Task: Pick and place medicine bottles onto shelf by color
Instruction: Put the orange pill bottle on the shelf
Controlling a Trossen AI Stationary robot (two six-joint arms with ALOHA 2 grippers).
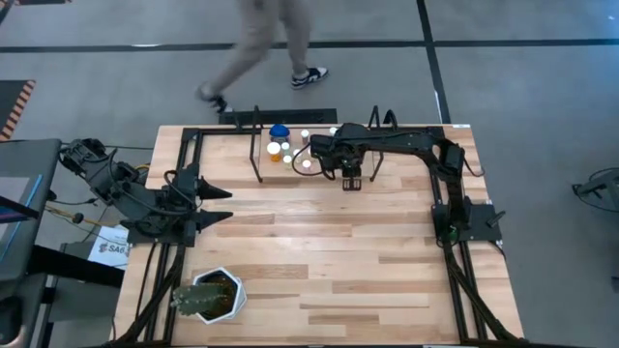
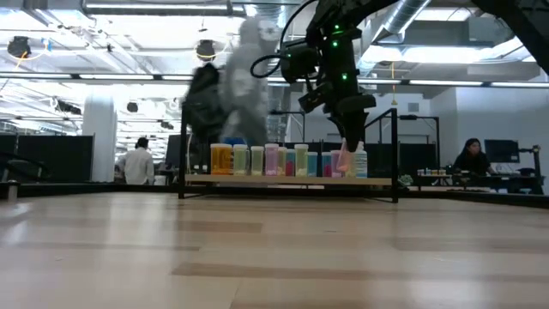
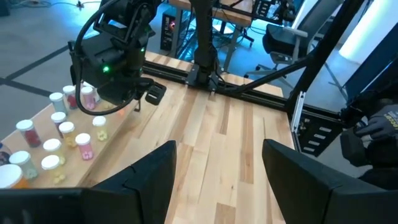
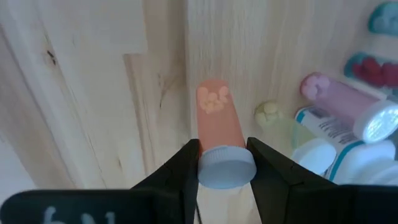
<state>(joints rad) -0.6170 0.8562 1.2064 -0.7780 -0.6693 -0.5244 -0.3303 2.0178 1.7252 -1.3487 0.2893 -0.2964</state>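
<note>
Several small medicine bottles [image 2: 270, 160] with orange, yellow, pink and white bodies stand in a row on the shelf [image 2: 283, 181] at the table's far side. One wider bottle has a blue lid [image 1: 279, 130]. My right gripper [image 1: 350, 181] reaches down at the row's right end, shut on a pinkish-orange bottle [image 4: 216, 118] with a white cap. More bottles [image 4: 339, 106] lie close beside it. My left gripper [image 1: 221, 203] hangs open over the table's left part, apart from the bottles. My right gripper pinches the white cap [image 4: 227, 169] of the pinkish-orange bottle between its two fingers, one on each side. The fingers come from above, pointing steeply down. The bottle [image 2: 345, 161] hangs upright below them; whether its bottom touches the wood, I cannot tell.
A green spiky plant in a white pot [image 1: 208, 295] sits near the table's front left corner. Black frame rails [image 1: 184, 155] run along the table's sides. A person [image 1: 261, 48] walks past beyond the far edge. Bare wood fills the table's middle.
</note>
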